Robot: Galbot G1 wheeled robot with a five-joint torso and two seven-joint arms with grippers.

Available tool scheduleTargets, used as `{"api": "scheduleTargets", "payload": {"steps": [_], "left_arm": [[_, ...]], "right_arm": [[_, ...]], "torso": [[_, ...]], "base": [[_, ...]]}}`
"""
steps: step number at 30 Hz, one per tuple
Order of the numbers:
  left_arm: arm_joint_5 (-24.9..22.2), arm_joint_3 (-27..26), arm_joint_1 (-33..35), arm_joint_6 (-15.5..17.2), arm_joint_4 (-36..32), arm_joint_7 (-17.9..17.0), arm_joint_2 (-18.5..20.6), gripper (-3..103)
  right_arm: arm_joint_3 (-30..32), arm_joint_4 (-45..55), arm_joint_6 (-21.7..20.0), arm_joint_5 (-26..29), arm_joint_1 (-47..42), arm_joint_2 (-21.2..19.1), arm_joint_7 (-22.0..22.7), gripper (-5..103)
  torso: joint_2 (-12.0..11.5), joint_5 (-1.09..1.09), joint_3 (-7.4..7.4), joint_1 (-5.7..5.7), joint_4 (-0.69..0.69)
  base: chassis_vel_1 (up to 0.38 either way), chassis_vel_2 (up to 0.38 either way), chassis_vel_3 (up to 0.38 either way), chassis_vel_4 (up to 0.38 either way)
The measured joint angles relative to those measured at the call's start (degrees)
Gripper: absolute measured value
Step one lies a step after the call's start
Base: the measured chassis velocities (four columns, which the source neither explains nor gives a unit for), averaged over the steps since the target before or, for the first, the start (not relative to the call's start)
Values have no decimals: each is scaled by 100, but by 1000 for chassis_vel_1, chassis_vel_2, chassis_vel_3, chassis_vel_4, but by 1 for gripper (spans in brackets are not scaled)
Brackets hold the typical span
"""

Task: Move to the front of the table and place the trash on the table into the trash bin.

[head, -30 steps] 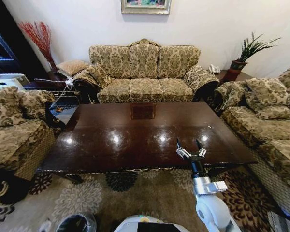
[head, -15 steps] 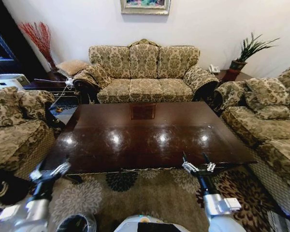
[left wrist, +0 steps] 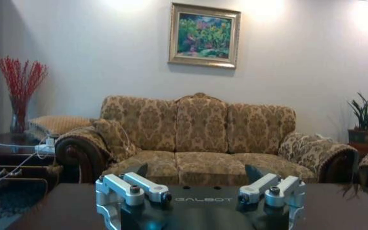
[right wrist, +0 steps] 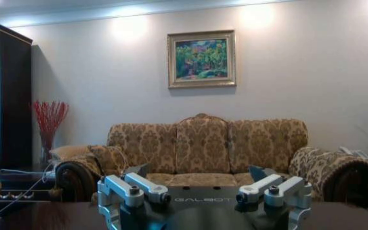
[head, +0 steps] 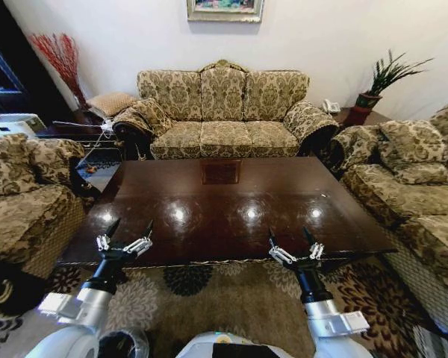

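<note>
Having risen to table (head: 224,201) edge: left pincer (head: 127,233), fingers apart.

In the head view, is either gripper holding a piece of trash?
No. The left gripper and right gripper hover open and empty at the table near edge.

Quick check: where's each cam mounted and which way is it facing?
Head: on the head, looking down and forward over the table to the sofa; both arms show, left gripper and right gripper open at the near edge.
Left wrist: low behind its open gripper, level toward the sofa.
Right wrist: likewise, own gripper open.
Shared: both wrists see sofa and painting.
</note>
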Motion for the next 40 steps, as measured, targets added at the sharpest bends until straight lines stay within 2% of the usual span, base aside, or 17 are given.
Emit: {"api": "scheduleTargets", "payload": {"steps": [40], "left_arm": [[-36, -28, -11, -4, 69, -19, -9, 100]], "right_arm": [[3, -16, -9, 18, 12, -6, 13, 100]], "torso": [[0, -1, 0, 0, 0]], "base": [[0, 0, 0, 0]]}}
